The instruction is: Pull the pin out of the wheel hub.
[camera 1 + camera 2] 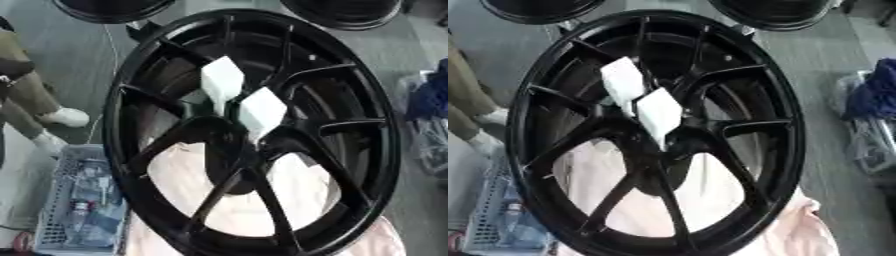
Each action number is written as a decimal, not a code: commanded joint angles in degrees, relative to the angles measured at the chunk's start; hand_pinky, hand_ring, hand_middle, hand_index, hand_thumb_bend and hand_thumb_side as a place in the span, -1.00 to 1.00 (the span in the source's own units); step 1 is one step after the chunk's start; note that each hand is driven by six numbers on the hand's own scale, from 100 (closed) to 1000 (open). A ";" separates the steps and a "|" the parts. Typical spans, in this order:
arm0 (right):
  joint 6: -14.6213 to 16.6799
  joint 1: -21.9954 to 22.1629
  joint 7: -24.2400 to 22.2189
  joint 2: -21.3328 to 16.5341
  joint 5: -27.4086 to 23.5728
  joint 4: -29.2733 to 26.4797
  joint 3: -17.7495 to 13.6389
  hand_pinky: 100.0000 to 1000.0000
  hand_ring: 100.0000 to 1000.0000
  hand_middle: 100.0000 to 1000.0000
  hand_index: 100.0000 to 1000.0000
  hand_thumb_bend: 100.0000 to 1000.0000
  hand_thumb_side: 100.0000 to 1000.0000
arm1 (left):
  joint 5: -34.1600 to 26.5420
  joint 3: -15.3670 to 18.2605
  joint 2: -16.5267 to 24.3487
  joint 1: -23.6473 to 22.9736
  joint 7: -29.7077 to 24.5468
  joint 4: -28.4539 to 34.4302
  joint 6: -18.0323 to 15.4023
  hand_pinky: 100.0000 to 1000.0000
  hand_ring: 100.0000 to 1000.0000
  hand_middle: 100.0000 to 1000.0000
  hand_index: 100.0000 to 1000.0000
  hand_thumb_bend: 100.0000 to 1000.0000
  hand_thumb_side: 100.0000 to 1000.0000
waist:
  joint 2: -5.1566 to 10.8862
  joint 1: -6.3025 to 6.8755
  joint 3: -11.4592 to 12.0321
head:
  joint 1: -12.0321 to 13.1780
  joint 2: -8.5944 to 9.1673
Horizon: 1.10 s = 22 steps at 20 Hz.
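One black wheel hub (254, 135) fills my view, tilted, lying on a pale pink cloth (236, 200) that shows between its spokes. Near its centre I see two white pins (242, 100) standing side by side, seated among the spokes. Left of the rim sits a blue-grey basket (79, 200). Neither of my hands is visible, so I cannot tell their state.

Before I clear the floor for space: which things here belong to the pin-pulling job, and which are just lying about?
Job:
wheel hub
two white pins at its centre

Lying about:
crate
pale cloth
blue bundle
other wheels
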<state>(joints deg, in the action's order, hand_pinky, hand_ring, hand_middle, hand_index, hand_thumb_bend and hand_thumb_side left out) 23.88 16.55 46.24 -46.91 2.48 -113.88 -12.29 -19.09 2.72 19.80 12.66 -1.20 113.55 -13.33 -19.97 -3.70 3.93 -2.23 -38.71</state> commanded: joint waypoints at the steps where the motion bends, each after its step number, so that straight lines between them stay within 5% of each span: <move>1: 0.59 -0.02 -0.37 -6.64 -6.46 -0.71 -4.61 0.08 0.72 0.63 0.62 -1.00 -0.66 | 0.06 0.59 1.81 -0.04 0.14 1.04 0.06 0.58 0.24 -0.03 0.42 -1.00 0.27 | 1.42 -0.16 -0.39 | 0.30 -0.27; 12: -7.79 -6.47 -4.02 -21.03 -24.34 -0.71 -13.94 0.05 0.68 0.63 0.66 -1.00 -0.74 | 0.64 0.76 2.98 -1.06 0.50 1.04 0.14 0.58 0.24 -0.04 0.42 -1.00 0.27 | 2.24 -1.28 -1.55 | 1.27 -0.81; 17: -12.14 -11.46 -5.40 -25.57 -28.05 -0.71 -13.72 0.14 0.71 0.64 0.68 -1.00 -0.77 | 0.86 0.67 3.38 -1.23 0.52 1.04 0.21 0.58 0.24 -0.04 0.42 -1.00 0.28 | 2.21 -1.79 -1.56 | 1.46 -0.84; 22: -14.58 -17.96 -12.90 -29.81 -27.31 -0.71 -10.56 0.22 0.81 0.69 0.71 -1.00 -0.84 | 0.89 0.34 3.69 -0.95 0.26 1.04 0.35 0.58 0.24 -0.04 0.42 -1.00 0.28 | 2.05 -2.33 -0.91 | 1.59 -1.11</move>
<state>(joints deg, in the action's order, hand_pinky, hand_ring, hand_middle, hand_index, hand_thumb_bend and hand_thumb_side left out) 9.78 -0.80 35.10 -73.34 -24.99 -114.08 -22.86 -18.35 3.02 21.84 11.19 -0.91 113.55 -13.07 -19.07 -6.20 3.13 -0.73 -39.66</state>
